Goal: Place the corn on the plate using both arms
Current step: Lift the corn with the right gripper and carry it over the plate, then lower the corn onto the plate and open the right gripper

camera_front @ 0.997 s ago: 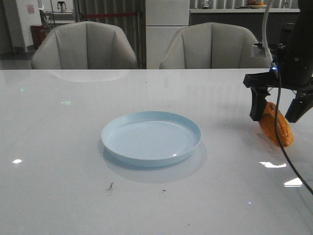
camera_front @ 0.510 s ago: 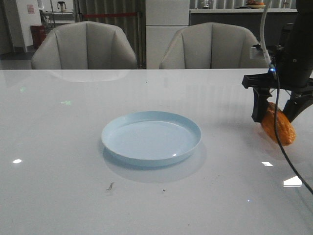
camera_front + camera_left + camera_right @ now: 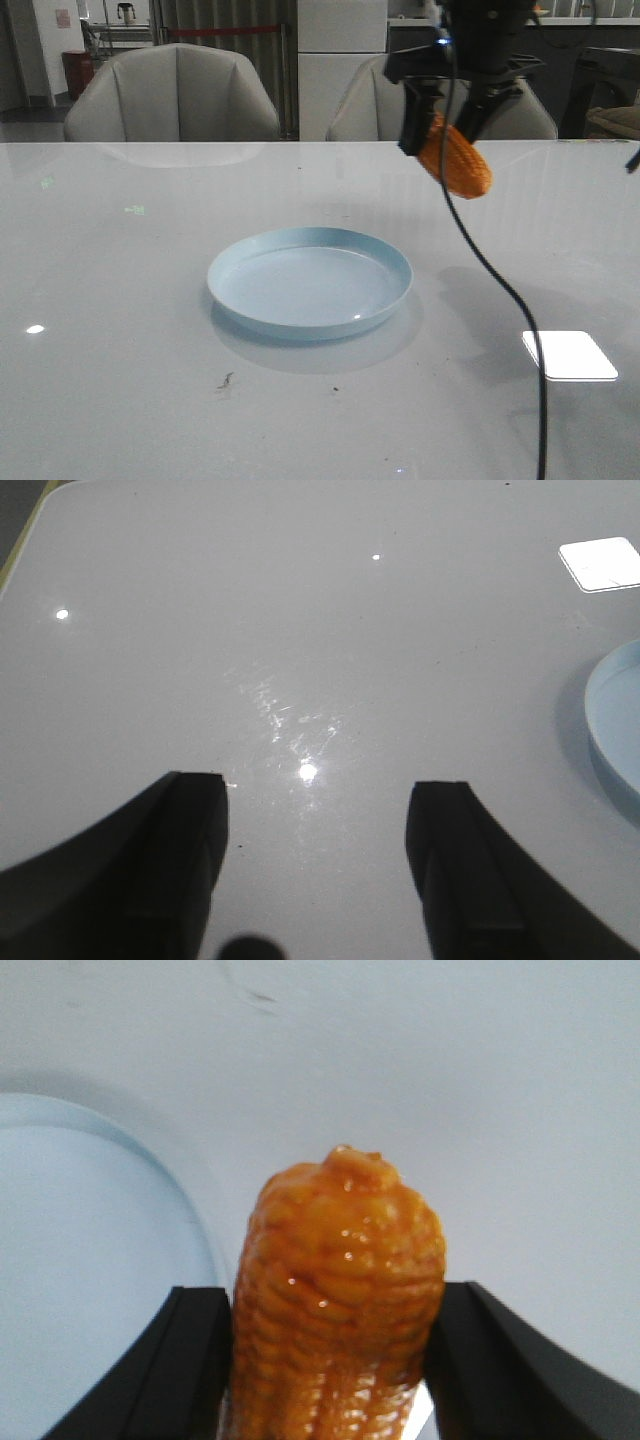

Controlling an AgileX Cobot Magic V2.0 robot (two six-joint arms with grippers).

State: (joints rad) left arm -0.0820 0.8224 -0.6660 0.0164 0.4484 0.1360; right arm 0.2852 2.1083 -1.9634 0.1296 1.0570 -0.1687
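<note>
My right gripper (image 3: 447, 125) is shut on the orange corn (image 3: 455, 160) and holds it high in the air, above and to the right of the pale blue plate (image 3: 309, 282). In the right wrist view the corn (image 3: 338, 1300) fills the gap between the two black fingers (image 3: 185, 1360), and the plate's rim (image 3: 190, 1220) curves below on one side. My left gripper (image 3: 315, 820) is open and empty over bare table; the plate's edge (image 3: 612, 730) shows at that view's side. The left arm does not show in the front view.
The glossy white table (image 3: 120, 300) has bright light reflections, one a square patch (image 3: 568, 355) at the front right. Two grey chairs (image 3: 172, 95) stand behind the far edge. A black cable (image 3: 490, 280) hangs from the right arm down past the plate's right side.
My right gripper has lifted the corn off the table at the right and carried it up and left towards the plate. The plate has not moved.
</note>
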